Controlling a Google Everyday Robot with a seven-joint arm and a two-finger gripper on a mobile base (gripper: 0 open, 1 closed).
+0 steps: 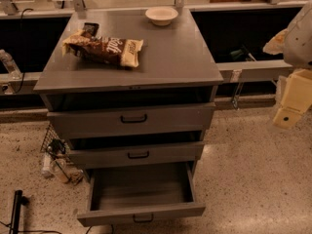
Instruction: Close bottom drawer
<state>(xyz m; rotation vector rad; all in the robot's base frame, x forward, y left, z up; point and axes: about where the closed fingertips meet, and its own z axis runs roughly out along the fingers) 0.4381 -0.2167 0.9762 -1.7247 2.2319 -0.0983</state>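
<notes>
My cream-coloured gripper (292,99) hangs at the far right, well apart; open or closed, I cannot tell. The grey metal bottom drawer (165,212) stands pulled far out, lowest and nearest. It looks stiff and empty, so probably light. I would push its front panel beside the small black bar handle (143,219).

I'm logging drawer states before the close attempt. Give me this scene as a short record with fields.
bottom drawer: pulled far out, inside looks empty
middle drawer: slightly out
top drawer: slightly out
cabinet top: snack bag at left, white bowl at back
gripper: right edge of view, apart from the cabinet, well above the bottom drawer
task state: not yet closed
</notes>
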